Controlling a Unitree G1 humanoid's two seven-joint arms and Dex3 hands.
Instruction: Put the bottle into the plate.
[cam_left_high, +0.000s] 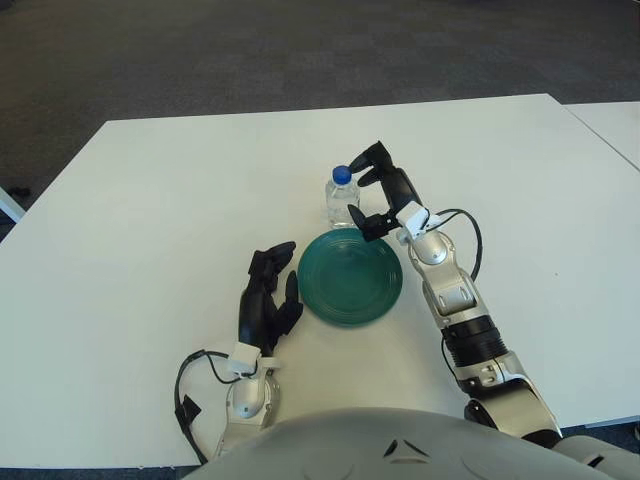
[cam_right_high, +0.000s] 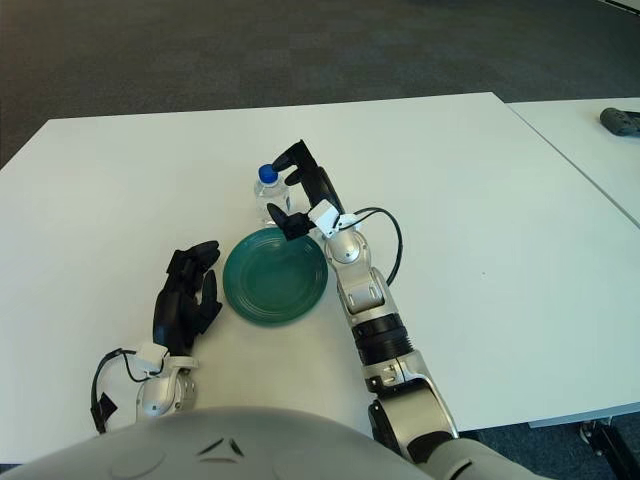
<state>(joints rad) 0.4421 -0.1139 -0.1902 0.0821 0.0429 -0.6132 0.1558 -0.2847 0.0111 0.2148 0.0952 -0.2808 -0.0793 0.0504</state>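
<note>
Around the bottle (cam_left_high: 342, 196), the right hand's fingers (cam_left_high: 372, 156) are partly closed and curved. One finger shows at cap height on the bottle's right side; the thumb (cam_left_high: 368, 223) shows low, near the bottle's base. Firm contact cannot be confirmed; the fingers appear just beside the bottle, not clamped on it. The right hand (cam_left_high: 385, 192) shows at the far right edge of the plate (cam_left_high: 351, 277), with its forearm running back toward the robot along the plate's right side.

The bottle is clear with a blue cap (cam_left_high: 342, 174). It stands upright on the table (cam_left_high: 150, 200), just beyond the plate's far rim, apparently touching or nearly touching that rim. It is not in the plate.

The plate is round, dark green, and lies flat on the table in front of the robot, between the two arms.

The left hand (cam_left_high: 268, 300) shows just left of the plate, fingers relaxed and slightly curled, holding nothing. A black cable (cam_left_high: 192, 375) loops beside its wrist.

The table is white, over a dark carpet (cam_left_high: 300, 50).
</note>
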